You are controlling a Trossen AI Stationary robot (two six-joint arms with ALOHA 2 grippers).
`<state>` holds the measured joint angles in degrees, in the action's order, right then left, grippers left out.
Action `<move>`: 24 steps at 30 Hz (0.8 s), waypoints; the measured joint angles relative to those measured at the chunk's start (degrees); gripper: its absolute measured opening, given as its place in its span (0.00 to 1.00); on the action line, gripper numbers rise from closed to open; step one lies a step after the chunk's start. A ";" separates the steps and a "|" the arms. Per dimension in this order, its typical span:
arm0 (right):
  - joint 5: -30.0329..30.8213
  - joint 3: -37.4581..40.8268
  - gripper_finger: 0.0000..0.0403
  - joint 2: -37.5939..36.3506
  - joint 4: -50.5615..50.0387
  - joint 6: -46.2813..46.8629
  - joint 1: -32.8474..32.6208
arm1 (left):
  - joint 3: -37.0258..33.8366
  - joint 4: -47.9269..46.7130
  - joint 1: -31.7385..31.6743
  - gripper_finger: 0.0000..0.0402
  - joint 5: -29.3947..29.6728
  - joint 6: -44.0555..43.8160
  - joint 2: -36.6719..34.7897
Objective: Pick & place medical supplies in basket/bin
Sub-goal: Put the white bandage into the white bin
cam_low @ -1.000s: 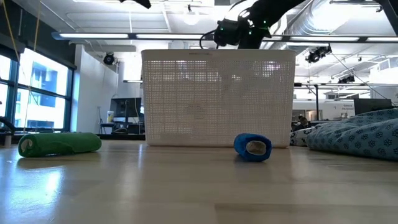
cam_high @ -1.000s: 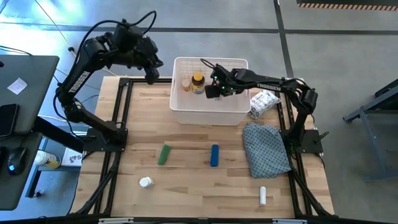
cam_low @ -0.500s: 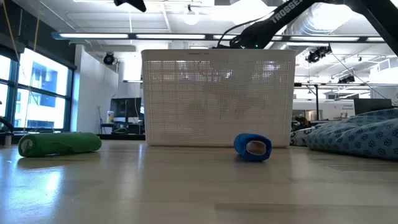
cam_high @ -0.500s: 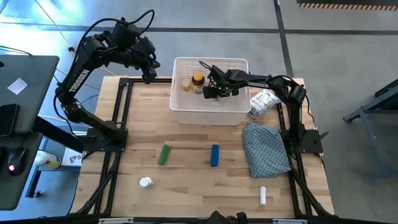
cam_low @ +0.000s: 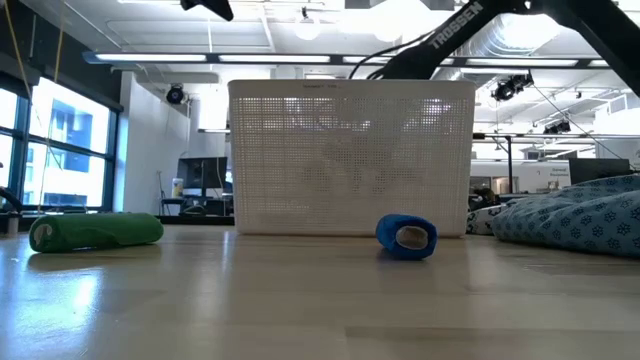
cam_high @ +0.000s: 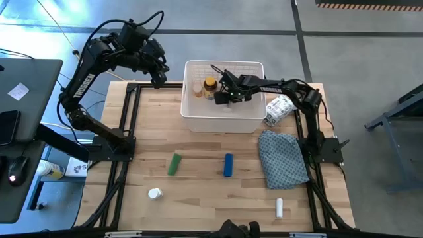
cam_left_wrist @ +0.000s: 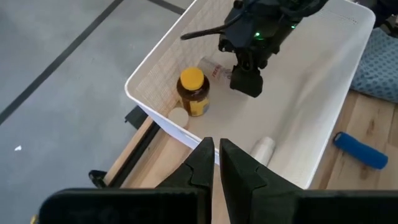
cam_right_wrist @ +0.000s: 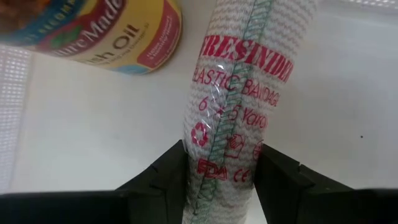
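While it reaches down inside the white bin (cam_high: 223, 121), the right end effector (cam_high: 225, 97) grips an elastic bandage roll (cam_right_wrist: 233, 99), its two dark fingers (cam_right_wrist: 163, 174) pressed against either side of it. This roll is a white cylinder of crinkled weave sealed in clear wrap, with red lettering and a thin green line running along its length. Just beside it in the bin lies an amber bottle (cam_high: 210, 88) with a yellow cap and a bright printed label; a small pale item (cam_high: 197, 89) sits by the bottle, and another white roll (cam_left_wrist: 262, 149) rests against the bin's wall on the side towards the open counter.

That bin is a large rectangular plastic one with lattice sides and a wide rim. Near its corner, the left end effector (cam_left_wrist: 216, 151) hangs above the counter (cam_high: 198, 185) with its fingers closed on nothing.

Outside the bin, on the wooden counter, lie one green roll (cam_high: 174, 164), one blue roll (cam_high: 228, 164), one white pill bottle (cam_high: 154, 194) and one white tube (cam_high: 279, 207). A crinkly white packet (cam_high: 279, 108) sits just beside the bin, next to a blue-grey patterned cloth (cam_high: 283, 158).
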<state>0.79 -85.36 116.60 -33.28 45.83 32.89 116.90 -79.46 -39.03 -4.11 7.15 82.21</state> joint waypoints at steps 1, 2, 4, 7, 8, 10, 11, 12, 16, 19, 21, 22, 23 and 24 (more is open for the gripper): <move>0.15 0.00 0.37 0.00 0.25 0.05 -0.01 | -0.01 -0.02 0.00 0.16 0.02 -0.12 0.00; -0.07 0.01 0.37 0.03 0.58 0.12 0.01 | 0.01 -0.02 0.00 0.16 0.02 -0.12 0.00; -1.05 0.01 0.37 0.14 1.21 0.04 0.10 | -0.01 -0.02 0.02 0.16 0.02 -0.33 0.00; -1.21 0.00 0.37 0.17 1.41 -0.19 0.10 | 0.00 0.00 0.02 0.16 0.02 -1.29 0.00; -1.19 0.01 0.37 0.18 1.45 -0.51 0.10 | -0.01 0.00 0.02 0.16 0.02 -1.40 0.02; -1.19 0.02 0.37 0.18 1.42 -0.96 0.10 | 0.00 0.00 0.02 0.16 0.03 -1.42 0.02; -1.21 0.00 0.37 0.20 1.42 -1.08 0.10 | 0.01 0.00 0.02 0.16 0.02 -1.51 0.02; -1.23 0.00 0.37 0.20 1.43 -1.08 0.10 | 0.01 0.00 0.02 0.16 0.04 -1.78 0.02; -2.50 0.00 0.37 0.92 2.24 -1.34 0.13 | 0.00 -0.02 0.02 0.16 0.04 -3.13 0.02; -3.11 -0.05 0.37 1.33 2.77 -1.84 0.10 | 0.00 -0.02 0.02 0.16 0.04 -3.16 0.02; -2.20 -0.05 0.37 1.33 2.73 -2.15 0.09 | -0.01 -0.02 0.02 0.16 0.04 -3.31 0.02; -1.99 -0.07 0.37 1.31 2.77 -2.17 0.07 | 0.00 -0.02 0.02 0.16 0.04 -3.30 0.02; -2.02 -0.07 0.37 1.31 2.79 -2.21 0.06 | 0.00 -0.02 0.02 0.16 0.04 -3.30 0.02; -2.33 -0.08 0.37 1.31 2.80 -2.21 0.14 | 0.00 -0.02 0.02 0.16 0.04 -3.31 0.02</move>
<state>-1.54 -85.44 117.91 -30.48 43.62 33.03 116.90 -79.48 -39.00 -4.08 3.84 82.24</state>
